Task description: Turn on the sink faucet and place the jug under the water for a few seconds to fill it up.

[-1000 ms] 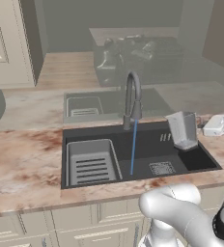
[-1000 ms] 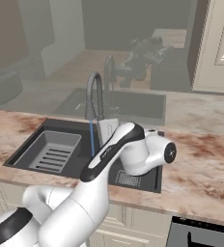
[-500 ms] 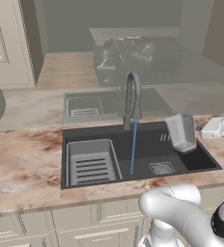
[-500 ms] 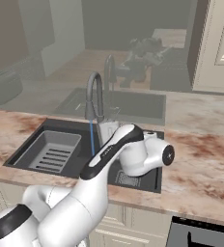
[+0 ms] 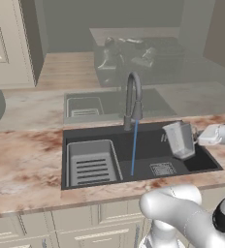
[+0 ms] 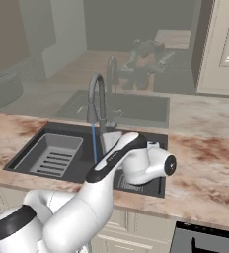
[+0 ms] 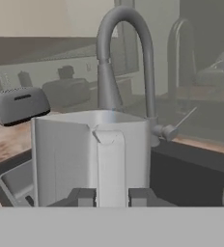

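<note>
holding the jug (image 5: 179, 140) by its handle, our closed end effector (image 7: 111, 197) has moved down and a little left, still right of the water (image 5: 134, 147).

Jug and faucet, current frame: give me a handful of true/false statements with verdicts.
1. Water is running from the sink faucet. True.
2. The jug sits directly under the stream. False: it is off to the stream's right in the left base view, over the right part of the sink.
3. The gripper is shut on the jug's handle. True: in the hand view the fingertips flank the handle strip.
4. The jug lies on its side in the basin. False: it is upright, held above the basin.
5. The ribbed rack is in the sink's left part. True.
</note>
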Available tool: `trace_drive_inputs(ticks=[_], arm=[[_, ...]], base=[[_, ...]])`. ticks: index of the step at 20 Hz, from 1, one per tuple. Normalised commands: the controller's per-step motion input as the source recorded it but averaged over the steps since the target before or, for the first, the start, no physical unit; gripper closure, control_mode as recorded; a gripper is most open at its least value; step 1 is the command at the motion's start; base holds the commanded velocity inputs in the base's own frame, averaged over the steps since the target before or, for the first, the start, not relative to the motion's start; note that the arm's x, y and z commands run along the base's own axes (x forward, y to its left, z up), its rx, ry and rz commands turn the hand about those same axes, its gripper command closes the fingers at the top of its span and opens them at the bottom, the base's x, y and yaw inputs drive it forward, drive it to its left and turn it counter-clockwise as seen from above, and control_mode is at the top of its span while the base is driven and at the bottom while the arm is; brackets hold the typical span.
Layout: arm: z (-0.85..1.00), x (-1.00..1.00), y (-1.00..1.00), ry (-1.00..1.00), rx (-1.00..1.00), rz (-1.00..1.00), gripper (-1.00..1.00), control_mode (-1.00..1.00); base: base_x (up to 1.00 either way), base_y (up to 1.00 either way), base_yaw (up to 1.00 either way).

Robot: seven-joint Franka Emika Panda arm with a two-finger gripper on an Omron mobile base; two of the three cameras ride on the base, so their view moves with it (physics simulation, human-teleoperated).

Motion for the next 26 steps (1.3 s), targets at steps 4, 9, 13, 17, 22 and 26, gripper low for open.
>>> trace_drive_inputs(ticks=[4, 9, 13, 17, 22, 26], arm=[[-0.39, 0.16, 0.00, 0.04, -0.03, 0.00, 1.00, -1.00], [-0.37, 0.20, 0.00, 0.06, -0.04, 0.00, 1.00, -1.00], [-0.23, 0.29, 0.00, 0.03, -0.03, 0.00, 1.00, -1.00], [-0.19, 0.34, 0.01, 0.00, -0.01, 0.00, 1.00, -1.00], [-0.13, 0.31, 0.03, 0.00, -0.01, 0.00, 1.00, -1.00], [-0.01, 0.15, 0.08, -0.04, 0.00, 0.00, 1.00, -1.00]], base=[[0.00, 0.00, 0.00], [0.00, 0.00, 0.00], [0.00, 0.00, 0.00], [0.00, 0.00, 0.00], [0.00, 0.00, 0.00], [0.00, 0.00, 0.00]])
